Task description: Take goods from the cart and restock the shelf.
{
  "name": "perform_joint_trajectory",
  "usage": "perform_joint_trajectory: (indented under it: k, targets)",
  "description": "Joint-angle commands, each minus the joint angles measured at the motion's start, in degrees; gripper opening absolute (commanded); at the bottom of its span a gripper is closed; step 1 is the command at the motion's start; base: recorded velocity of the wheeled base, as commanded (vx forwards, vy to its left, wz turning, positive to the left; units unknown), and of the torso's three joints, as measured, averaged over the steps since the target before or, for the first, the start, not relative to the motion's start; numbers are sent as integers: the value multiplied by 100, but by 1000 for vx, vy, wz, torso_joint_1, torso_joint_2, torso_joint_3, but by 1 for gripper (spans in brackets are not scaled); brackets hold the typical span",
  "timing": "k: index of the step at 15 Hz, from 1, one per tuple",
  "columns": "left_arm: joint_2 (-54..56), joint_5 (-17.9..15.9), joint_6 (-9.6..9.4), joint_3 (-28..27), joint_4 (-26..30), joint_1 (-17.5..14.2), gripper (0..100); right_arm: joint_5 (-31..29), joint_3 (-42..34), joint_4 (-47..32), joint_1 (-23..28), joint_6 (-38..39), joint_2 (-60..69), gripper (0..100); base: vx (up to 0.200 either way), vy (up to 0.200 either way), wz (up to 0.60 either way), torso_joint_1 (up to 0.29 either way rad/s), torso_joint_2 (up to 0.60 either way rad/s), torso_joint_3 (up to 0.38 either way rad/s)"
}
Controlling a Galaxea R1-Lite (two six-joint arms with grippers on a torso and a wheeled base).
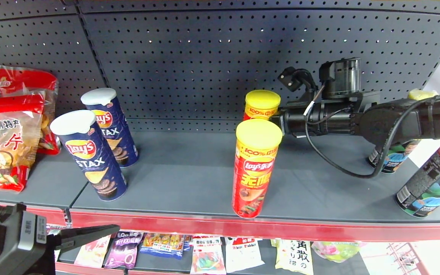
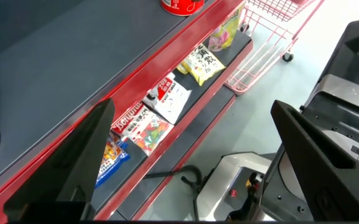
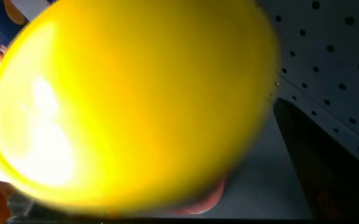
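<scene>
2 blue cans (image 1: pixel 90 160) stand well left of the right gripper (image 1: pixel 275 119), with 2 red bags (image 1: pixel 6 145) farther left. 2 green cans (image 1: pixel 429 183) stand to its right. A perforated panel (image 1: pixel 204 57) rises behind it. Snack packets (image 2: pixel 167 102) lie in a row beyond the left gripper (image 2: pixel 191 155).

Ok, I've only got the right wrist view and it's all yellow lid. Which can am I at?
Observer: The rear red can, close to the back panel. The right gripper sits at its right side.
Operator: Anything in front of it?
Observer: A second red can, upright near the front edge of the shelf, directly in front.
Operator: Left arm?
Observer: The left gripper is open and empty, low by the shelf's front lip, toward the left.
</scene>
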State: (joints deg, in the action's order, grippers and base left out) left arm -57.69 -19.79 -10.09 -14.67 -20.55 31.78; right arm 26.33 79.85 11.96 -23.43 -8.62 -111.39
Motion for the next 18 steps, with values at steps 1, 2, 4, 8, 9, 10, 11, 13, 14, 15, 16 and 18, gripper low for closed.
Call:
perform_joint_trajectory:
  k: [1, 2, 4, 8, 9, 10, 11, 13, 14, 15, 16, 18]
  targets:
    - [-41, 1, -1, -1, 7, -5, 100, -93, -163, -1, 5, 9, 231, 100, 0, 0, 0, 0, 0, 0]
    - [-85, 1, -1, -10, 7, -5, 100, -199, -321, -1, 14, 27, 381, 100, 0, 0, 0, 0, 0, 0]
    - [-199, 1, -1, -98, -10, 4, 100, -234, -593, -1, 40, 27, 609, 100, 0, 0, 0, 0, 0, 0]
    - [-454, 19, -10, -291, -10, 4, 100, -401, -1507, -1, 102, 44, 1391, 100, 0, 0, 0, 0, 0, 0]
    - [-533, 98, -19, -300, -28, 4, 100, -577, -1815, -1, 128, 88, 1646, 100, 0, 0, 0, 0, 0, 0]
    - [-595, 159, -19, -335, -28, 4, 100, -673, -1999, -1, 137, 115, 1796, 100, 0, 0, 0, 0, 0, 0]
    - [-735, 203, -19, -423, -28, 4, 100, -805, -2333, -9, 199, 159, 2182, 100, 0, 0, 0, 0, 0, 0]
    - [-1025, 212, -28, -625, -36, 4, 100, -831, -2887, -9, 225, 203, 2824, 100, 0, 0, 0, 0, 0, 0]
    - [-1104, 212, -28, -660, -36, 4, 100, -840, -3010, -9, 225, 203, 2974, 100, 0, 0, 0, 0, 0, 0]
    - [-1403, 221, -54, -801, -54, 4, 100, -831, -3432, -36, 216, 194, 3466, 100, 0, 0, 0, 0, 0, 0]
    - [-1623, 221, -54, -942, -63, 12, 100, -823, -3705, -36, 199, 185, 3791, 100, 0, 0, 0, 0, 0, 0]
    - [-2027, 221, -54, -1179, -116, 21, 100, -779, -4091, -27, 172, 194, 4371, 100, 0, 0, 0, 0, 0, 0]
